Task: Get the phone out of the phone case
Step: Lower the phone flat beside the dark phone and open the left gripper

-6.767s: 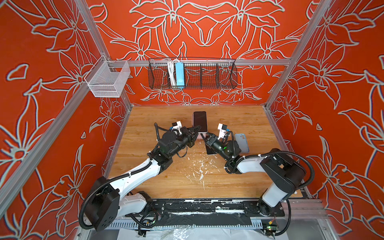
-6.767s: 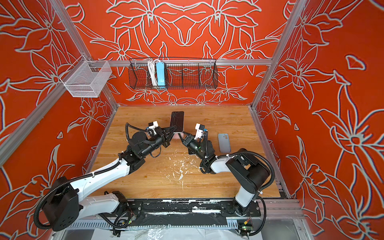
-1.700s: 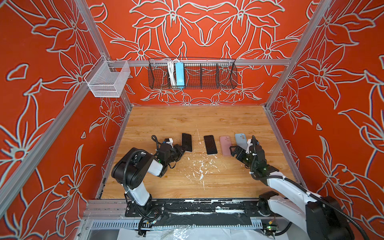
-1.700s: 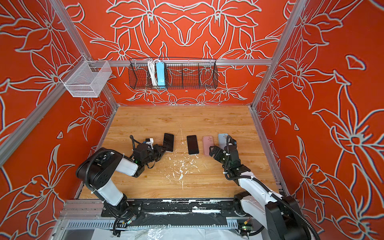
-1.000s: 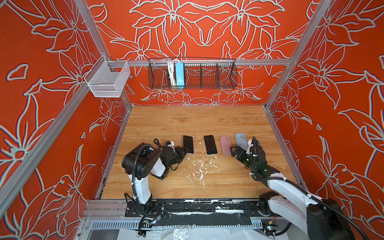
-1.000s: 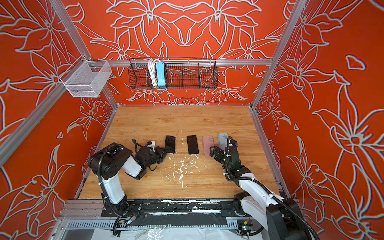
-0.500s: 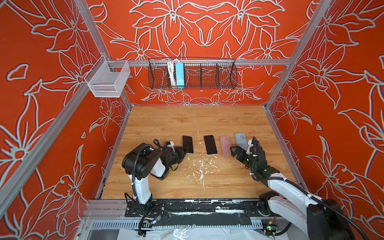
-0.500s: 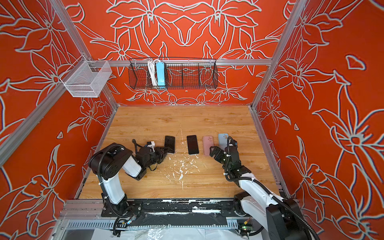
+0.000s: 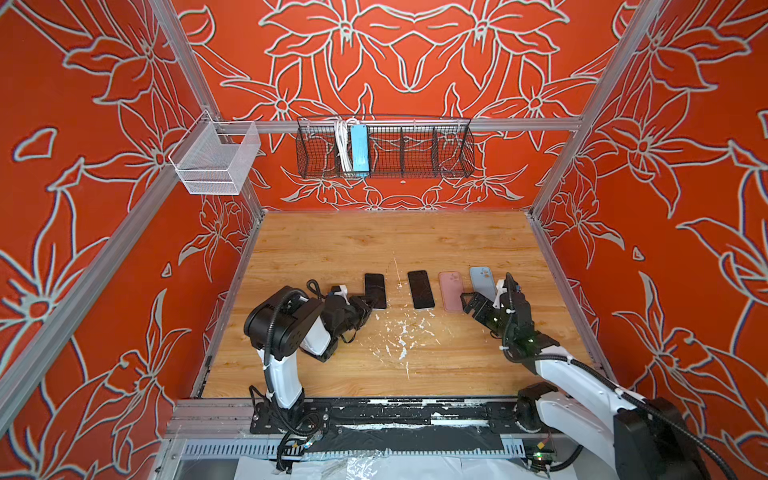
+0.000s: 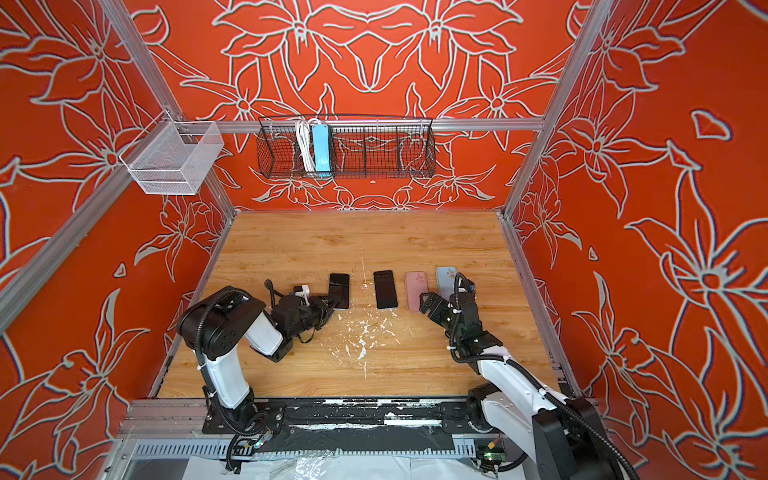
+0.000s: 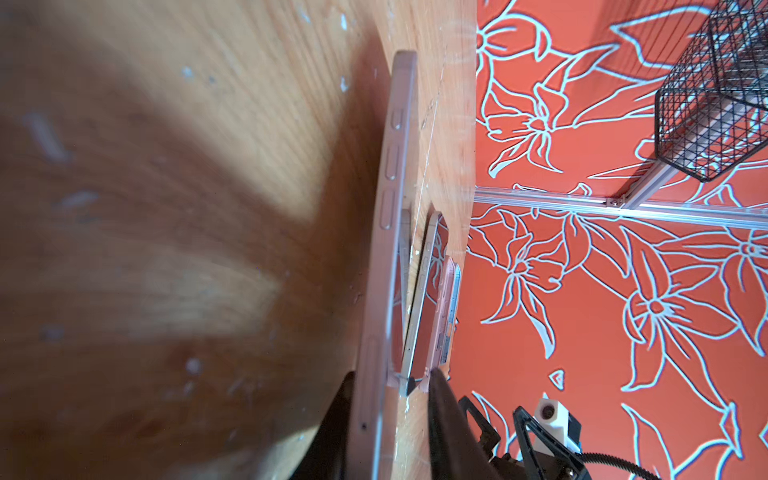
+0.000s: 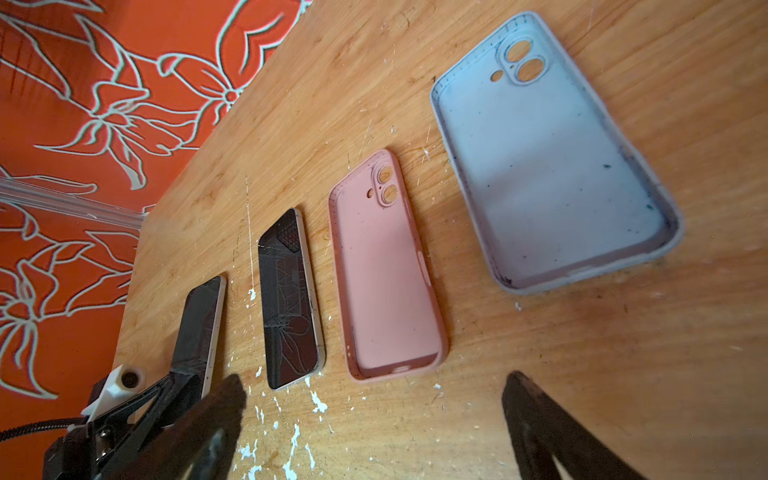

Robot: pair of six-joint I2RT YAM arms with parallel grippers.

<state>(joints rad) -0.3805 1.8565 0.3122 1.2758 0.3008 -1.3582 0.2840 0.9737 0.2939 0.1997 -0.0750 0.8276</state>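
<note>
A phone (image 9: pixel 375 286) lies screen-up on the wooden desk (image 9: pixel 374 241), its near end between the jaws of the left gripper (image 9: pixel 367 302). The jaws are slightly parted rather than clamped: in the left wrist view one finger (image 11: pixel 444 419) stands clear of the glass with a gap showing, while the other sits just beside the phone's back. Whether that end rests fully on the wood cannot be told. To its right, in one row, lie a second phone (image 9: pixel 421 289), a pink case (image 9: pixel 450 291) and a blue case (image 9: pixel 480 277), both cases hollow side up. The right gripper (image 9: pixel 486 293) hangs low at the near ends of the two cases, its jaws spread wide and holding nothing. All four pieces run parallel, long axes pointing from the front rail towards the back wall, with the cases' camera holes at the far end. Narrow strips of bare wood part each from its neighbour, save for a gap about a phone's width between the two phones. The blue case lies nearest the desk's right edge. Behind the row the desk is open wood to the back wall, and in front of it lies a patch of white flecks (image 9: pixel 401 332).
</note>
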